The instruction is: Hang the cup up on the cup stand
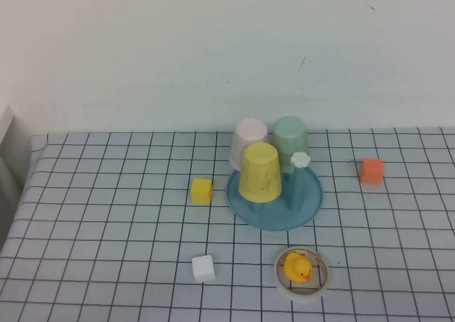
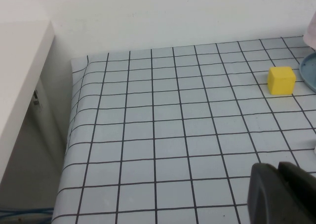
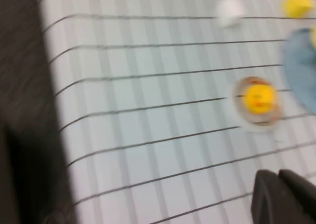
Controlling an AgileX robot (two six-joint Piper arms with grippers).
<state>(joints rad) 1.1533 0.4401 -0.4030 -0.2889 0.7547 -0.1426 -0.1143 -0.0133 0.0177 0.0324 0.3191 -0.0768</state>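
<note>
The yellow cup (image 1: 259,171) sits upside down on a peg of the round blue cup stand (image 1: 307,205) at the table's middle. A pale pink cup (image 1: 247,141) and a pale green cup (image 1: 290,141) hang upside down behind it. One free blue peg with a white flower knob (image 1: 301,160) stands to its right. Neither gripper shows in the high view. My left gripper (image 2: 277,168) is shut and empty above the table's left part. My right gripper (image 3: 278,175) is shut and empty above the table's right front. The stand's edge shows in the right wrist view (image 3: 302,70).
A yellow cube (image 1: 202,190) lies left of the stand, also in the left wrist view (image 2: 281,80). A white cube (image 1: 203,268) lies at the front. A yellow duck on a round ring (image 1: 299,269) lies in front of the stand. An orange cube (image 1: 372,171) lies to the right.
</note>
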